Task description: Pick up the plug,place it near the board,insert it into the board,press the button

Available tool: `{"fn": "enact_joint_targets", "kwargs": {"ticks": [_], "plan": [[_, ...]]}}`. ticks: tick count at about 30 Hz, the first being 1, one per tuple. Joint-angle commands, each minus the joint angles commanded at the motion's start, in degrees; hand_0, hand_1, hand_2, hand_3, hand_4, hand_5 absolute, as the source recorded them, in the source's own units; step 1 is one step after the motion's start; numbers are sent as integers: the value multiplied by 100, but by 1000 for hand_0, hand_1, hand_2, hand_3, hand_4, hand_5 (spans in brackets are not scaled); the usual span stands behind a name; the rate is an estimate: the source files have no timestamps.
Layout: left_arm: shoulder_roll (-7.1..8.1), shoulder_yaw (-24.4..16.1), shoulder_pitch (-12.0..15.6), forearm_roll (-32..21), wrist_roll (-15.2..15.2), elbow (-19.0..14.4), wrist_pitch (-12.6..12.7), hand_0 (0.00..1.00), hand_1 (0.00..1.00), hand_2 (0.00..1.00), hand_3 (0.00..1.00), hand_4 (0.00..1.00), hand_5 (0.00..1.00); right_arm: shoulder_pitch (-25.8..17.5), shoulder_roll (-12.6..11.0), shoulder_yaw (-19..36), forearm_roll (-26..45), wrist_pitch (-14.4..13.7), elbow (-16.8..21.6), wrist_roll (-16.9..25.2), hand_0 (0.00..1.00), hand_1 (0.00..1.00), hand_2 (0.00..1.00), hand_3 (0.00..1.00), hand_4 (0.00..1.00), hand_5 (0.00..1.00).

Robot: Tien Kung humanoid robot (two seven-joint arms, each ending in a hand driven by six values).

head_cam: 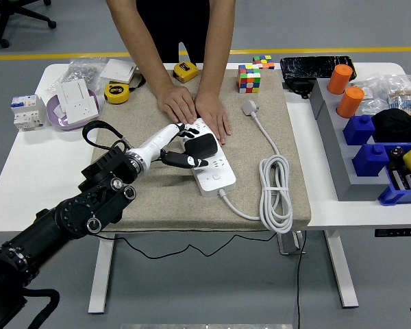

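On the mat: a white board (209,161) lies at a slant on a beige mat (157,185) over the white surface (27,178).
Plug: a black plug (201,146) sits on the board's upper end; whether it is fully seated cannot be told.
Left hand: the left hand (178,147) reaches in from the board's left, its fingers (185,162) spread open on either side of the plug, not gripping it.
Person: two hands (194,110) press flat on the mat at the board's far end, one just touching it.
Cord: a white cable (274,188) runs from the board's lower end into a coil to its right.
Writing: none legible; a yellow tape measure (116,92) far left of the board shows markings too small to read.
Beyond the board: a colour cube (248,78).
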Motion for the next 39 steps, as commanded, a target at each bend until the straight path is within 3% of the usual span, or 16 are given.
{"fn": "enact_joint_targets", "kwargs": {"ticks": [1, 5, 11, 12, 18, 19, 23, 24, 30, 31, 36, 37, 39], "plan": [[0, 14, -2, -23, 18, -61, -25, 998, 998, 943, 912, 998, 766, -1, -5, 2, -6, 0, 0, -1, 743, 740, 721, 774, 998, 976], [0, 65, -26, -126, 36, -168, -29, 998, 998, 943, 912, 998, 766, 6, -13, -20, 4, 0, 0, -1, 743, 740, 721, 774, 998, 976], [0, 129, -108, 54, 6, 10, 160, 998, 998, 943, 919, 998, 784, 29, -12, -101, 59, 9, 0, 9, 745, 741, 721, 774, 998, 976], [0, 155, -131, 130, 7, 60, 215, 998, 983, 912, 890, 998, 640, 30, -14, -110, 60, 11, 0, 9, 745, 741, 721, 774, 998, 975], [0, 374, -304, 576, 3, 407, 374, 998, 983, 912, 890, 998, 640, 32, -31, -81, -1, 10, 0, -11, 745, 741, 721, 774, 998, 975], [0, 405, -314, 634, 2, 414, 381, 901, 901, 860, 852, 998, 433, 36, -32, -85, 6, 11, 0, -9, 745, 741, 721, 774, 998, 975], [0, 544, -296, 671, 8, 344, 396, 901, 901, 860, 852, 998, 433, 40, -30, -86, 16, 9, 0, -4, 745, 741, 721, 774, 998, 975], [0, 575, -295, 671, 2, 349, 415, 804, 797, 766, 788, 998, 290, 38, -31, -71, 3, 7, 0, -9, 745, 741, 721, 774, 998, 975], [0, 734, -290, 698, -86, 393, 679, 804, 797, 766, 788, 998, 290, 48, -28, -84, 16, 6, 0, -16, 745, 741, 721, 774, 998, 975], [0, 752, -295, 701, -96, 400, 710, 735, 733, 707, 729, 998, 196, 55, -28, -108, 36, 9, 0, -11, 745, 741, 721, 774, 998, 976], [0, 793, -329, 712, -128, 513, 865, 735, 733, 707, 729, 998, 196, 66, -28, -137, 48, 12, 0, -10, 745, 741, 721, 774, 998, 976], [0, 806, -336, 705, -134, 541, 881, 664, 671, 629, 691, 998, 182, 64, -28, -123, 30, 10, 0, -16, 746, 741, 721, 775, 998, 977], [0, 824, -345, 684, -146, 566, 910, 664, 671, 629, 691, 998, 182, 64, -30, -117, 19, 10, 0, -21, 746, 741, 721, 775, 998, 977]]}}
